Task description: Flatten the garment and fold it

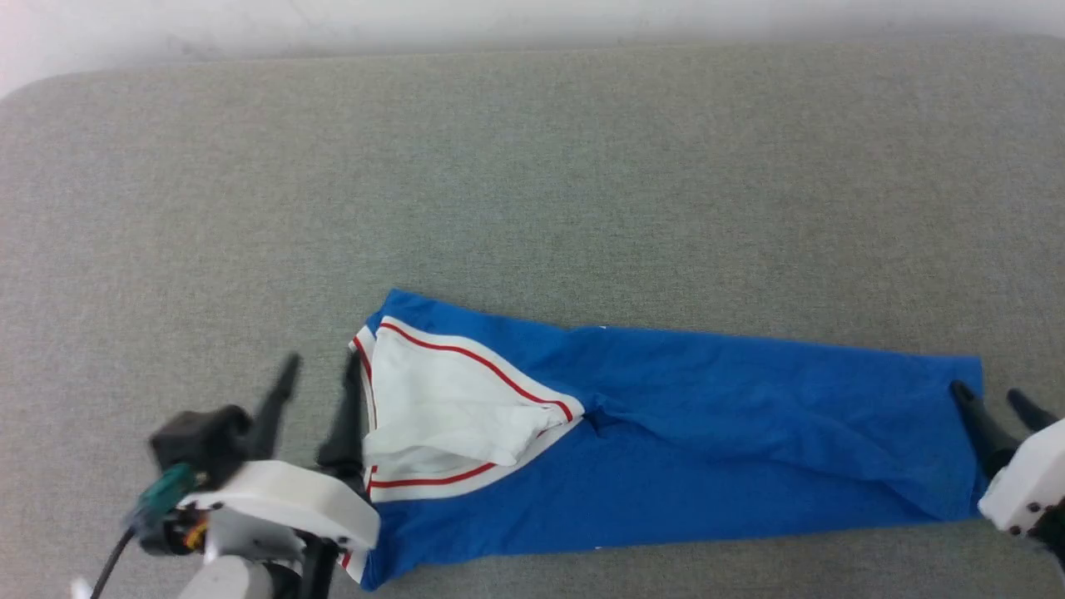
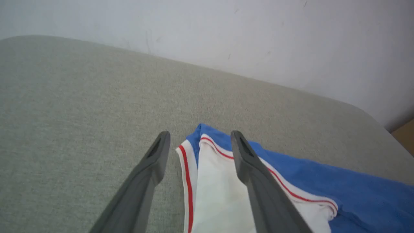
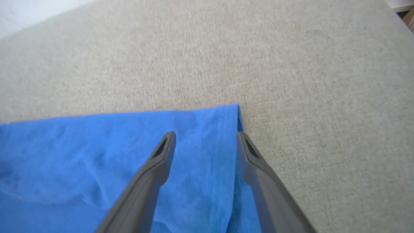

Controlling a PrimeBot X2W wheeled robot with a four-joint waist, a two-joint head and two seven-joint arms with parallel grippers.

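**A:** Where is the garment (image 1: 715, 433)?

**B:** It's on the grey fabric surface (image 1: 532, 183), towards the near edge. It's folded into a long blue strip running left to right. A white sleeve (image 1: 433, 408) with red stripe trim lies on top at the left end, and the hem (image 3: 229, 129) closes the right end.

**A:** And the left claw (image 1: 323, 363)?

**B:** It's spread wide with nothing in it, at the sleeve end. One finger is over bare surface and the other over the sleeve's edge. That arm is blurred in the head view, so I can't tell whether the finger touches the cloth.

**A:** The right claw (image 1: 986, 391)?

**B:** Also wide apart and empty. In its wrist view the fingers straddle the hem's far corner, one over blue cloth and the other along the hem's outer edge.

**A:** Is the cloth flat?

**B:** Mostly. There are soft wrinkles through the blue middle, and the sleeve is slightly bunched.
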